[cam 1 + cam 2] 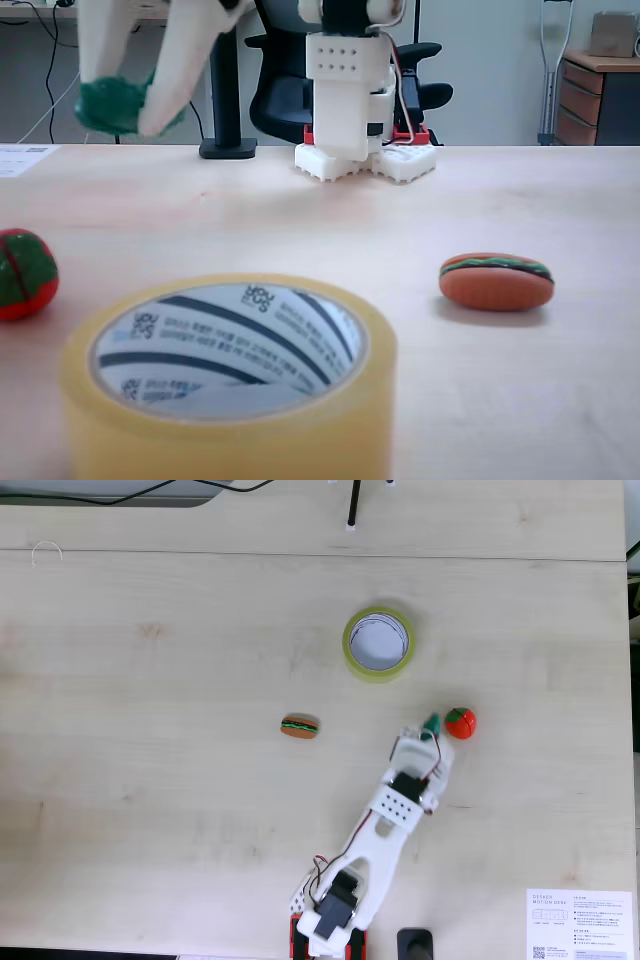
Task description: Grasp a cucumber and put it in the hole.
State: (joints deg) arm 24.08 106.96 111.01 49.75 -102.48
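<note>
A: One toy is in the gripper (128, 112) now, yes? I see something green between the white fingers (185, 75).

B: Yes. In the low fixed view the fingers are closed on the cucumber (112, 106) and hold it in the air, above the table (300, 210). In the fixed view from above, only its green tip (431, 722) comes out at the front of the gripper (424, 729).

A: And where is the hole?

B: It is the opening (378, 641) of the yellow tape roll (356, 663). From above, the roll stands apart from the gripper, further out from the base (325, 930) of the arm. The red-and-green ball (460, 722) is just beside the gripper tip.

A: So what is the step now?

B: I think it is the carry. The cucumber must go over the roll before it is let go.

A: How to do it well?

B: Keep the grip firm and keep the height, so the cucumber passes over the rim of the roll and does not push it. Stop when the tip is over the middle of the hole, then go a little lower and open the fingers only there. The burger (299, 726) is well to the side, so it is not in the way.
</note>
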